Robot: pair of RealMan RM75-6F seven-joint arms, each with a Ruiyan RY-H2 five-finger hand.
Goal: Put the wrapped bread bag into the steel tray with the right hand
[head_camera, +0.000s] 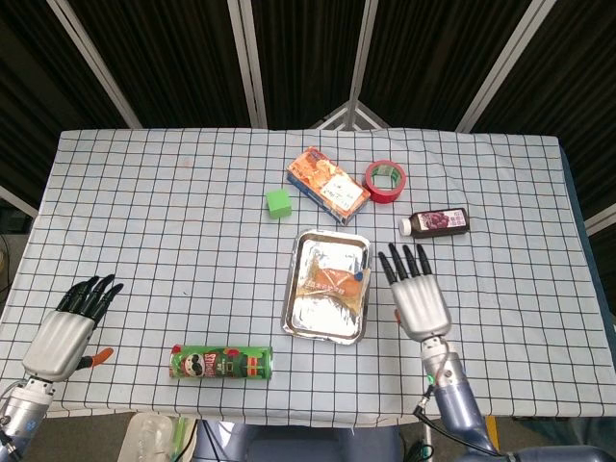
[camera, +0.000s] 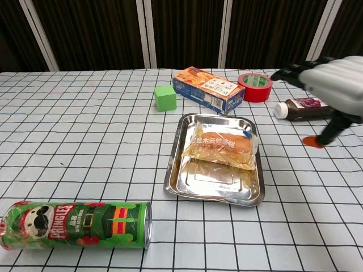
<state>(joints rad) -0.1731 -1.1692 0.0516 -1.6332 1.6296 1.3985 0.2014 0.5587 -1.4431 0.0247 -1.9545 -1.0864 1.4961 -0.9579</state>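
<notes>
Hovering right hand [head_camera: 418,296], fingers spread, empty

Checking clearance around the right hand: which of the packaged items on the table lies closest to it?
The dark juice bottle, lying on its side just beyond the right hand. The bread bag in the steel tray sits further left; box and chips can are farther.

Two robot-mounted cameras, one high, one low

Head view looks steeply down over the whole table [head_camera: 144,192]; chest view faces 12 o'clock, low and closer; both share the steel tray [head_camera: 298,289] [camera: 176,170].
</notes>
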